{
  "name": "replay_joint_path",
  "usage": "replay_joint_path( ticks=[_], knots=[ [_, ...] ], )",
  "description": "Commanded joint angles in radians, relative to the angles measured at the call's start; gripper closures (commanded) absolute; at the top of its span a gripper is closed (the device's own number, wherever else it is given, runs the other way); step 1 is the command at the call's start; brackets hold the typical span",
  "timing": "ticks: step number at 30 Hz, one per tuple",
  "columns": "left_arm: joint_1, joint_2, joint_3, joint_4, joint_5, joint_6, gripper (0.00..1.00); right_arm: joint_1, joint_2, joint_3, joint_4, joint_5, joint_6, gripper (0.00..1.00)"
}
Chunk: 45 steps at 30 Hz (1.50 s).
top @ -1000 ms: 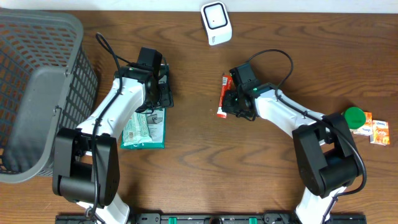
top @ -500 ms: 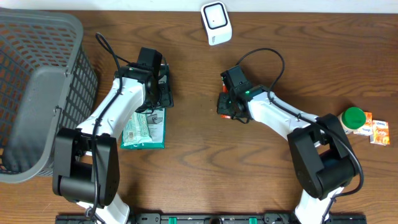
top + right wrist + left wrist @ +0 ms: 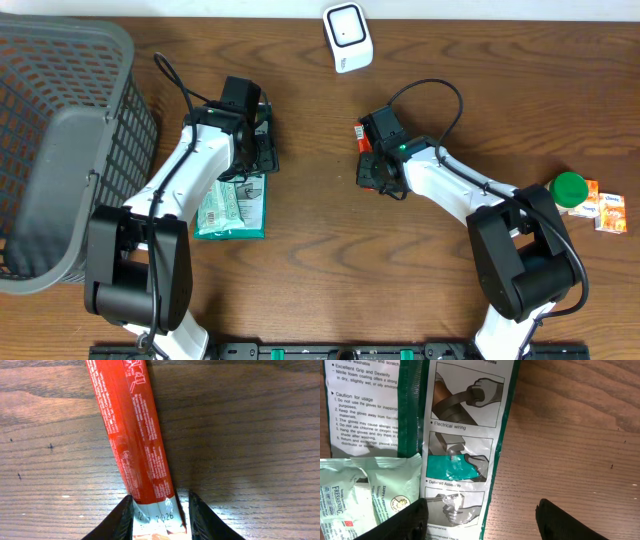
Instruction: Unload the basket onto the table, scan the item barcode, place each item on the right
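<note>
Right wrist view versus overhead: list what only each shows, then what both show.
Only right wrist: the fine print on the red packet and the date stamped on its white end, flanked by the fingers of the right gripper. Only overhead: basket, scanner, left gripper at a green packet, green cap and small boxes. Both: red packet, right gripper, wooden table.

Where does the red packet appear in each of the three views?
Overhead: the red packet lies just right of centre, mostly hidden under the right gripper.
Left wrist: not in it.
Right wrist: the red packet runs from the top edge down to the bottom centre, and its end lies between the jaws.
Shared landmark: the right gripper, which is over the packet in both views.
</note>
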Motion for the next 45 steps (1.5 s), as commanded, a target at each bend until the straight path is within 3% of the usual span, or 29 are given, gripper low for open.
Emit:
replay_joint_path(
  ticks=[1,5,8,20,26,29,34,37,45],
  knots=[
    [0.002,0.003,-0.003,-0.003,-0.02,0.005,0.3,-0.01,0.004,-0.024,0.01,-0.002,-0.036,0.71],
    [0.002,0.003,-0.003,-0.003,-0.02,0.005,0.3,-0.024,-0.024,0.021,-0.003,-0.051,-0.166,0.63],
    [0.002,0.003,-0.003,-0.003,-0.02,0.005,0.3,-0.037,-0.047,0.035,-0.021,-0.052,-0.231,0.63],
    [0.002,0.003,-0.003,-0.003,-0.02,0.005,0.29,-0.069,-0.029,0.032,-0.015,-0.071,-0.267,0.65],
    [0.002,0.003,-0.003,-0.003,-0.02,0.005,0.3,-0.056,-0.005,0.026,-0.01,-0.073,-0.266,0.72],
    [0.002,0.003,-0.003,-0.003,-0.02,0.005,0.29,-0.053,0.015,0.025,-0.011,-0.069,-0.266,0.82],
    [0.002,0.003,-0.003,-0.003,-0.02,0.005,0.29,-0.053,0.053,0.025,-0.012,-0.07,-0.26,0.86],
    [0.002,0.003,-0.003,-0.003,-0.02,0.005,0.3,-0.053,0.068,0.024,-0.016,-0.07,-0.259,0.96],
    [0.002,0.003,-0.003,-0.003,-0.02,0.005,0.29,-0.055,0.012,0.03,-0.022,-0.069,-0.313,0.99]
  ],
)
